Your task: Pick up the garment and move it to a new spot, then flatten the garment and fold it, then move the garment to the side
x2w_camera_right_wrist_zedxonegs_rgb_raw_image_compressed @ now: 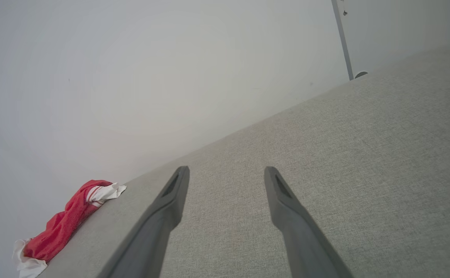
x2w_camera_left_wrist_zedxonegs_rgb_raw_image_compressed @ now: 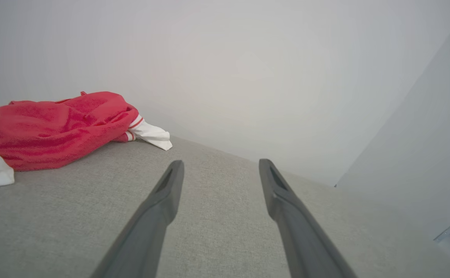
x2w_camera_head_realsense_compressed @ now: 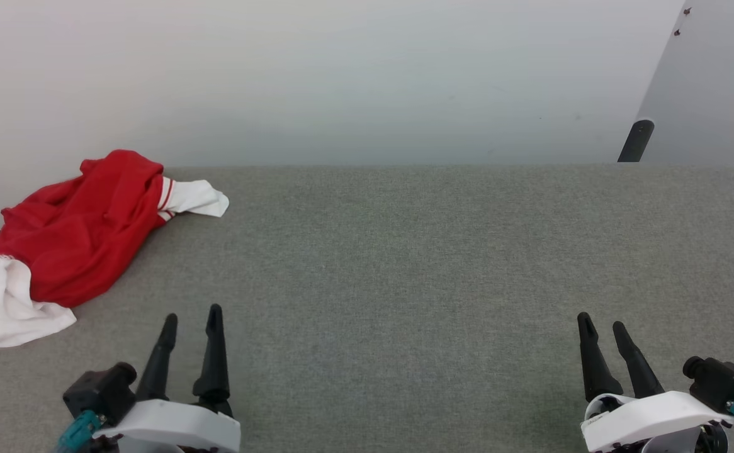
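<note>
The garment (x2w_camera_head_realsense_compressed: pixel 77 233), a red shirt with white sleeves and striped trim, lies crumpled at the far left of the grey table (x2w_camera_head_realsense_compressed: pixel 405 264), against the back wall. It also appears at the left of the left wrist view (x2w_camera_left_wrist_zedxonegs_rgb_raw_image_compressed: pixel 55 129) and small at the lower left of the right wrist view (x2w_camera_right_wrist_zedxonegs_rgb_raw_image_compressed: pixel 61 226). My left gripper (x2w_camera_head_realsense_compressed: pixel 192 318) hovers open near the table's front, just right of and nearer than the garment, apart from it. Far across the table, at the lower right, my right gripper (x2w_camera_head_realsense_compressed: pixel 603 325) is open too. Nothing sits between either pair of fingers (x2w_camera_left_wrist_zedxonegs_rgb_raw_image_compressed: pixel 163 200) (x2w_camera_right_wrist_zedxonegs_rgb_raw_image_compressed: pixel 286 200).
A pale wall (x2w_camera_head_realsense_compressed: pixel 342 82) runs along the table's back edge. At the back right stands a grey panel (x2w_camera_head_realsense_compressed: pixel 713 94) with a dark post (x2w_camera_head_realsense_compressed: pixel 636 139). The garment hangs slightly over the table's left edge.
</note>
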Robot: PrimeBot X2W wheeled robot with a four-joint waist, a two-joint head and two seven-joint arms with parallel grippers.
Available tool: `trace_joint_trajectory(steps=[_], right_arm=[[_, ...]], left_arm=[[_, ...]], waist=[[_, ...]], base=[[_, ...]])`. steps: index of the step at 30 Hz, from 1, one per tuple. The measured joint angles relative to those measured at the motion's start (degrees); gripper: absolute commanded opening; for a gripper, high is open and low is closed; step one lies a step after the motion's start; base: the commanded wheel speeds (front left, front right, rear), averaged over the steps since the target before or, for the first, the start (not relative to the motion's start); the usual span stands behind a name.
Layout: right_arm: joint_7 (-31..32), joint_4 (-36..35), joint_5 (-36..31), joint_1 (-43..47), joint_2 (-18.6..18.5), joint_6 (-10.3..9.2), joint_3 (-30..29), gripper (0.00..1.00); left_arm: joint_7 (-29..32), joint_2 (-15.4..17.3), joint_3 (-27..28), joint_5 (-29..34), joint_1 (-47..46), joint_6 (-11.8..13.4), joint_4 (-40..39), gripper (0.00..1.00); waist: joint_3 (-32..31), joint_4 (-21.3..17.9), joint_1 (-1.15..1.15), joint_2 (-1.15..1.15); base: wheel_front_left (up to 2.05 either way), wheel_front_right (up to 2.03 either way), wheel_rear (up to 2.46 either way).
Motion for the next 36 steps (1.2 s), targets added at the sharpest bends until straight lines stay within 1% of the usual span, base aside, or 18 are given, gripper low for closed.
trace_joint_trajectory(steps=[3,13,36], right_arm=[[-0.31,0.09,-1.89,-0.13,0.00,0.00,0.12,1.00],[-1.58,0.07,-7.30,-0.33,0.00,0.00,0.73,1.00],[-4.20,-0.68,-16.59,-0.83,-0.03,0.00,2.31,1.00]], left_arm=[[-0.35,-0.02,0.44,3.18,0.15,0.63,-1.12,1.00],[-1.70,-0.24,0.49,9.50,0.46,0.57,-2.32,1.00],[-4.21,-0.79,0.82,19.39,1.04,-0.26,-3.00,1.00]], waist=[[-0.03,0.03,0.00,0.00],[-0.09,0.06,0.00,0.00],[-0.48,0.35,0.00,0.00]], base=[[0.00,0.00,0.00],[0.00,0.00,0.00],[0.00,0.00,0.00]])
